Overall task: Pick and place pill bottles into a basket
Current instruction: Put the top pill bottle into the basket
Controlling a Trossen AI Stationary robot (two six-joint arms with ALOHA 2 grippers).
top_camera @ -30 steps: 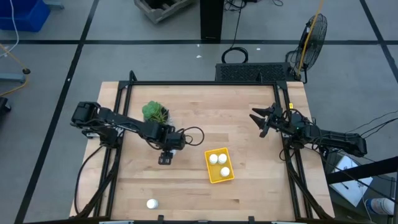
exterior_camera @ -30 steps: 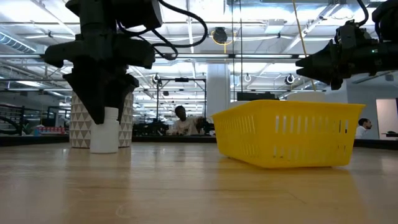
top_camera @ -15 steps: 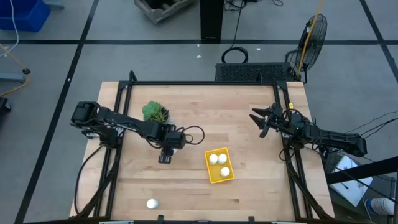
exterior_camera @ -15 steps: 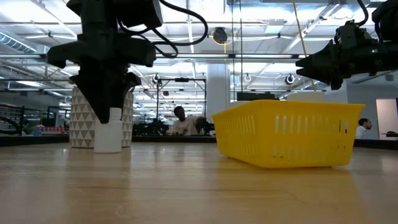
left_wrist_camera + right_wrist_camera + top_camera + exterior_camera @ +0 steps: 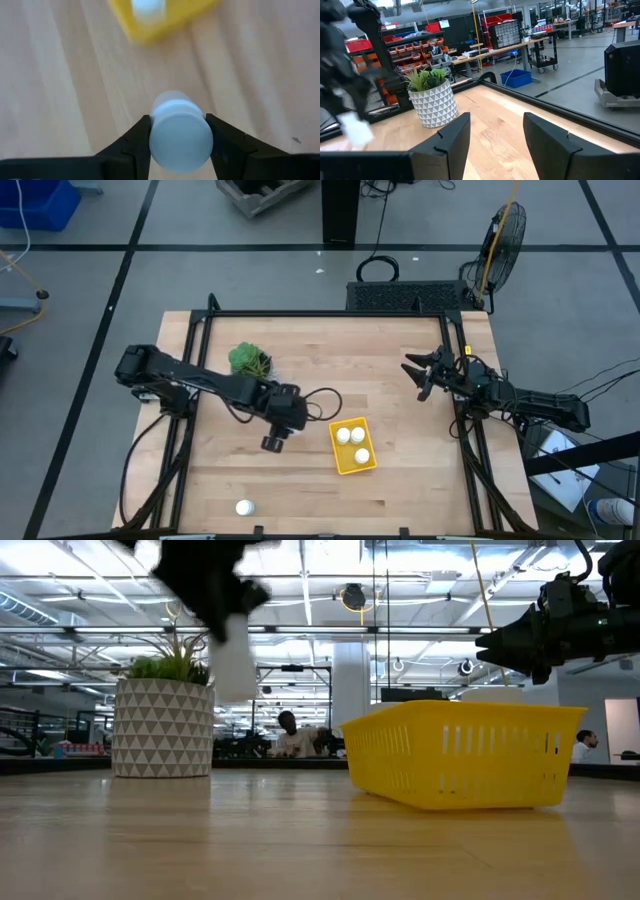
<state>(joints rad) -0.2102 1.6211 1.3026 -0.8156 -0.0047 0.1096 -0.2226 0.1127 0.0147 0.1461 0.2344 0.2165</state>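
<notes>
my left claw (image 5: 176, 136) grips a bottle (image 5: 180, 134) clear of the table (image 5: 400, 380), just beside the basket (image 5: 353, 446). a loose pinch or sharp swing could drop it short. right claw (image 5: 425, 376) waits open. pale wood table; workshop with shelving beyond.

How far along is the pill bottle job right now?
Three pill bottles already lie in the yellow basket. A fourth bottle is clamped in the left gripper, raised off the table beside the basket. One bottle is left near the table's front edge. The right gripper waits open at the right side.
</notes>
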